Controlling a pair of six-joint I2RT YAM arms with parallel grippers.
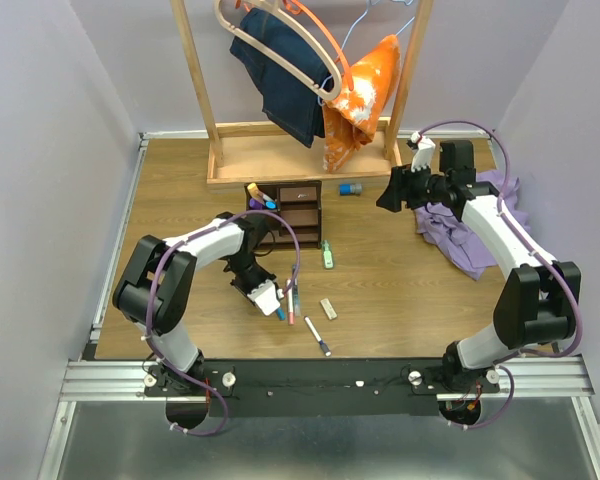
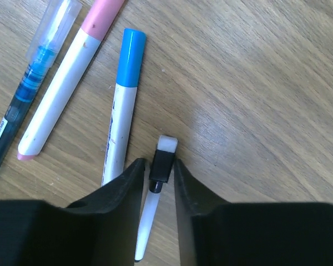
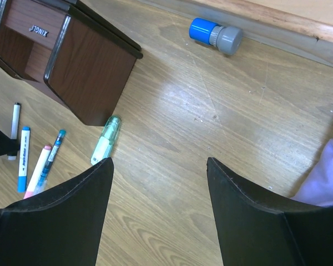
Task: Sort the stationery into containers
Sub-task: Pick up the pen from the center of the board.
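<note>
My left gripper [image 2: 158,166] is low over the table, its jaws narrowly open on either side of a thin white pen with a black collar [image 2: 146,221] that lies flat on the wood. Beside it lie a blue-capped white marker [image 2: 122,127], a pink-tipped marker [image 2: 61,100] and a clear blue pen [image 2: 28,94]. The dark brown organizer [image 1: 298,208] stands behind them, and a green highlighter [image 1: 327,254] lies to its right. An eraser [image 1: 328,308] and a black-tipped pen [image 1: 318,337] lie nearer. My right gripper [image 3: 158,166] hangs open and empty near a blue-capped item [image 3: 213,33].
A light-wood clothes rack [image 1: 220,130] with hanging jeans and an orange garment stands at the back. A purple cloth [image 1: 480,225] lies bunched under the right arm. Grey walls close in the left and right sides.
</note>
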